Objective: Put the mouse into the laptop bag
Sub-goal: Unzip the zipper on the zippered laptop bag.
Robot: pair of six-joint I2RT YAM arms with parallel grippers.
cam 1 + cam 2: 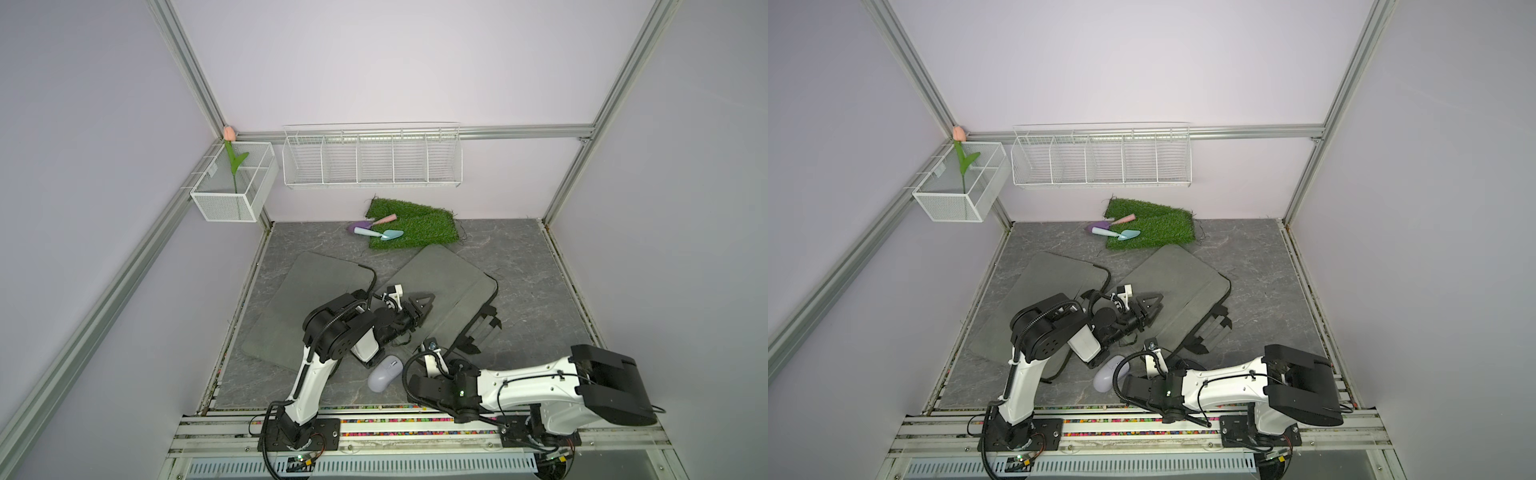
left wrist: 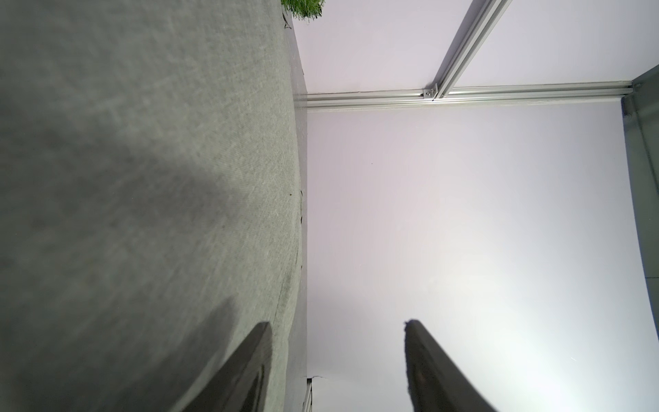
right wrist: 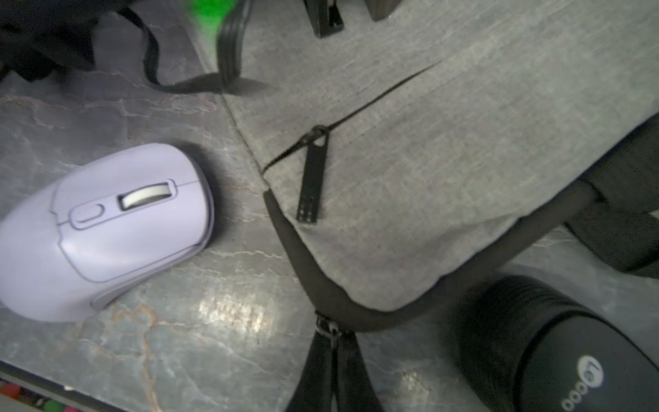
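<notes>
We see the lilac oval plastic mouse (image 1: 1104, 380) just beside the grey fabric laptop bag (image 1: 1183, 278), the left claw (image 1: 1154, 309) spread above that bag.

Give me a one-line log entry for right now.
lavender mouse: on table, not in laptop bag | left gripper: open, over bag | right gripper: shut, at bag's zip corner

Bright, soft, even in both top views; faint shadows around the laptop bag (image 1: 453, 282); bowed frame rails (image 1: 195, 70) toward the edges. Right wrist view: white glare on the tabletop (image 3: 231, 314) just beside the laptop bag, a smeared green streak (image 3: 210, 14) near it. Left wrist view: soft focus, broad dark shadow across the laptop bag, pale glow on the wall (image 2: 535, 321) beside it.
</notes>
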